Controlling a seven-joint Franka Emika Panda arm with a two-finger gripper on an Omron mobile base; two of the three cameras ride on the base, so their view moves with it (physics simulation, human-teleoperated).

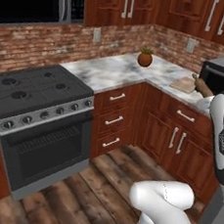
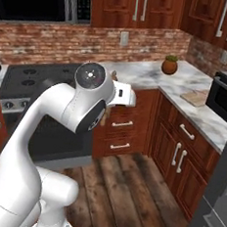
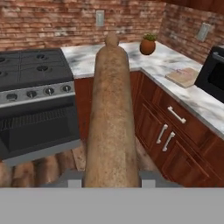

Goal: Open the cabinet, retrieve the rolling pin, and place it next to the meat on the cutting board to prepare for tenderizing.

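While I watch through the hand view, the gripper [image 3: 111,178] is clamped on the rolling pin [image 3: 110,113], its two grey fingertips [image 3: 73,179] pressed against either side of the wooden cylinder near the bottom of the picture. The jaws stand only as wide as the pin's body. The pin runs away from the hand, straight up the picture, and its far knob handle points toward the brick back wall [image 3: 52,22].

From the left base view I can see the pin's end [image 1: 202,84] poking out past the white arm, out in front of the marble countertop [image 1: 114,67] and well short of the cutting board [image 1: 184,84]; I cannot tell from there whether it touches anything. In the right base view the hand [image 2: 122,96] sits just past the arm's big round joint, mid-air in front of the drawers [image 2: 120,123], and the pin is mostly hidden behind it.

The cutting board [image 3: 184,76] lies on the right-hand run of the counter, near the dark appliance [image 3: 213,74] at the edge of the picture. The meat is too faint on the board for me to make out. A small potted plant [image 3: 148,45] stands in the counter corner, and the stove [image 3: 33,83] is off to the left. Upper cabinet [image 1: 127,5] doors with long silver handles appear shut.
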